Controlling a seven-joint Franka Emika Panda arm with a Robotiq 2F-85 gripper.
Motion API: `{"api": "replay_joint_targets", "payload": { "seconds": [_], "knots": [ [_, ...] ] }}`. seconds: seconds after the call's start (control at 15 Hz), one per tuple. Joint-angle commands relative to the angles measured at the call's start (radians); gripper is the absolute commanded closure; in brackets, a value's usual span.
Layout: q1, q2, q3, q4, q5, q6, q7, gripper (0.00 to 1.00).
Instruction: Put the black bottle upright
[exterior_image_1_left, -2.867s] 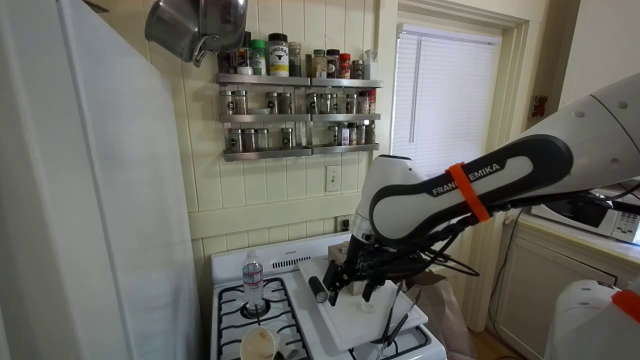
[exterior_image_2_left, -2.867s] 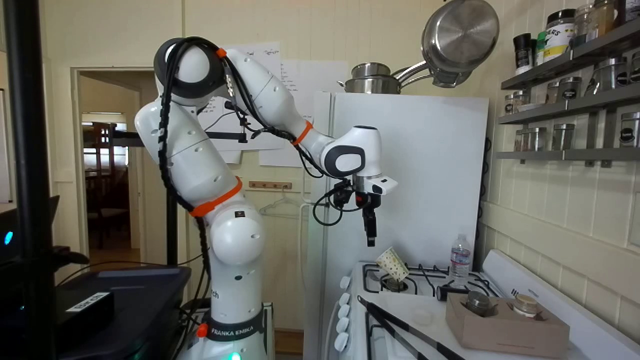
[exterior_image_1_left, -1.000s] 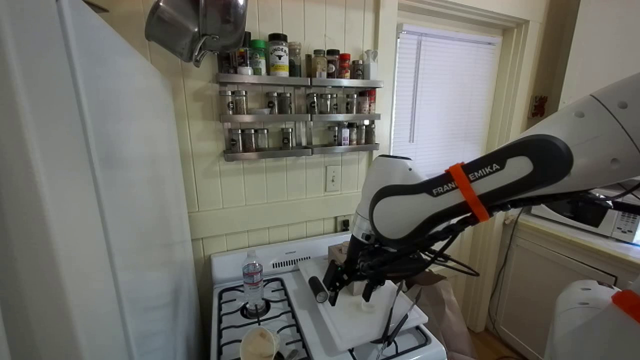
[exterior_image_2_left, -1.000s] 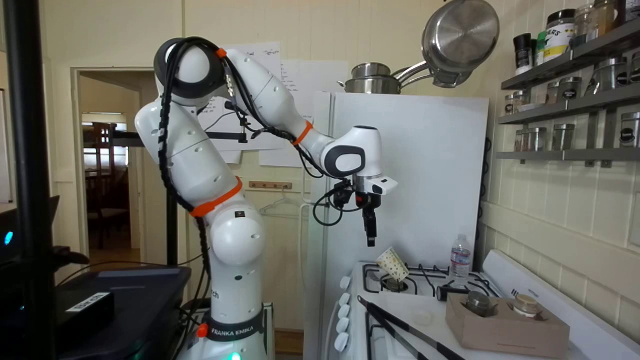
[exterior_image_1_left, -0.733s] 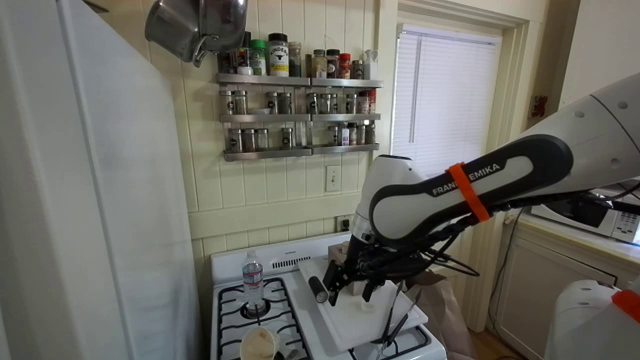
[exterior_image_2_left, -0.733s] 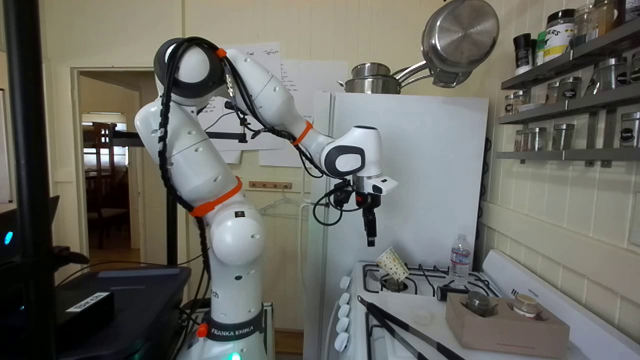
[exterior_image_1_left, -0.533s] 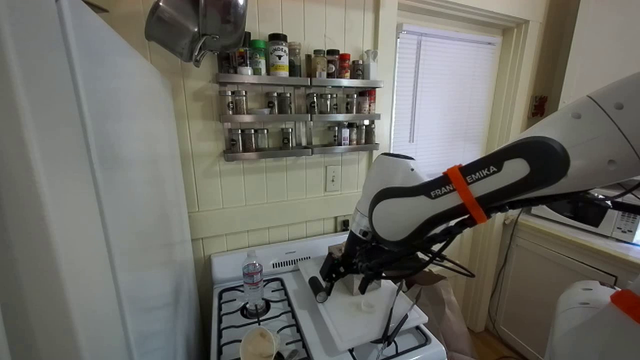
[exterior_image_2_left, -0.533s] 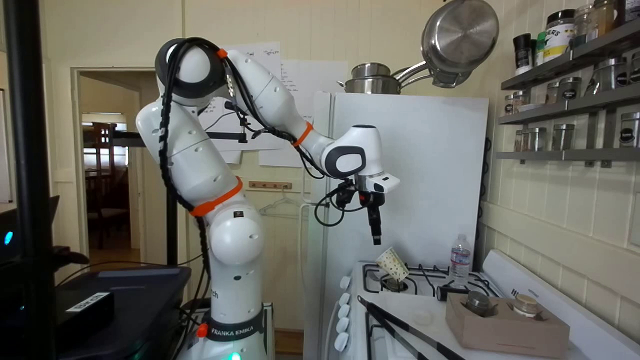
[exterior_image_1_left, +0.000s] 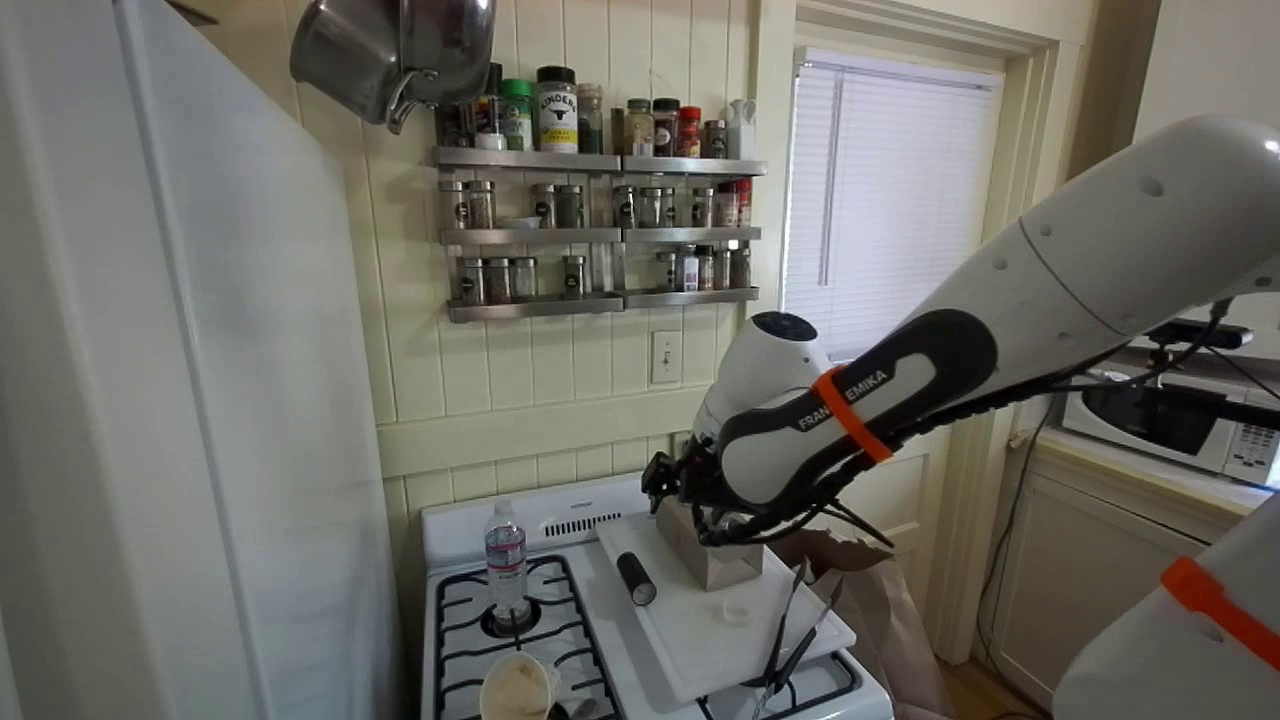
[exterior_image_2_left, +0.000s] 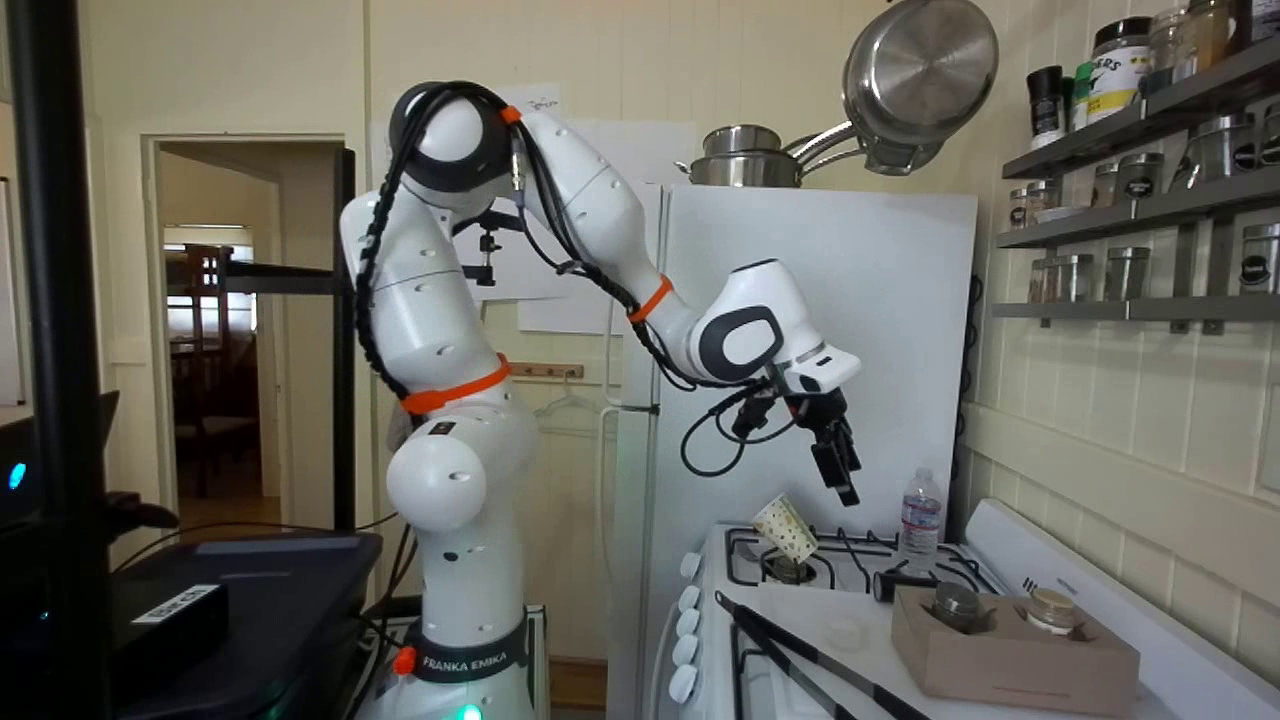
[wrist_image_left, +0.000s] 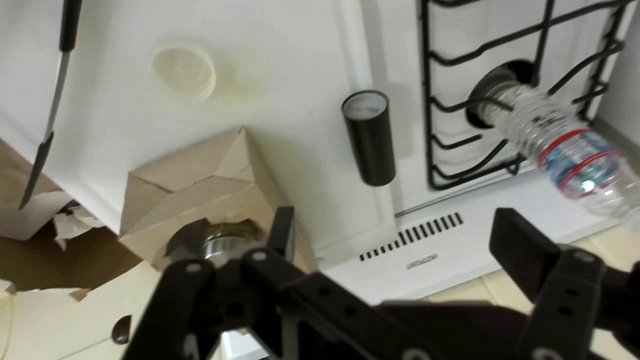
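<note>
The black bottle (exterior_image_1_left: 636, 578) is a short black cylinder lying on its side along the edge of the white board (exterior_image_1_left: 690, 655). It also shows lying down in an exterior view (exterior_image_2_left: 888, 583), partly hidden by the cardboard box, and in the wrist view (wrist_image_left: 371, 145) with its pale round end in sight. My gripper (wrist_image_left: 395, 222) is open with nothing between its fingers. It is tilted and raised above the stove, apart from the bottle. It shows near the cardboard box in an exterior view (exterior_image_1_left: 685, 505) and above the burners in an exterior view (exterior_image_2_left: 848, 498).
A brown cardboard box (exterior_image_2_left: 1010, 650) holding two jars stands on the board beside the bottle. Black tongs (exterior_image_2_left: 800, 645) and a small clear lid (wrist_image_left: 184, 70) lie on the board. A water bottle (exterior_image_1_left: 506, 560) and a tilted paper cup (exterior_image_2_left: 785, 527) sit on the burners.
After holding still, the arm has swung toward the stove's back panel and the gripper has tilted. In an exterior view it no longer overlaps the black bottle's end. The bottle has not moved.
</note>
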Motion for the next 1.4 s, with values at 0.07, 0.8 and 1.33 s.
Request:
{"api": "replay_joint_targets", "payload": {
  "seconds": [0.07,0.8,1.33],
  "knots": [
    [-0.017,0.167,-0.054,0.195,-0.067,-0.173,0.068,0.00],
    [0.105,0.250,-0.206,0.335,-0.039,-0.371,-0.011,0.00],
    [0.142,0.496,-0.346,0.715,0.254,-0.813,-0.568,0.00]
  ]
}}
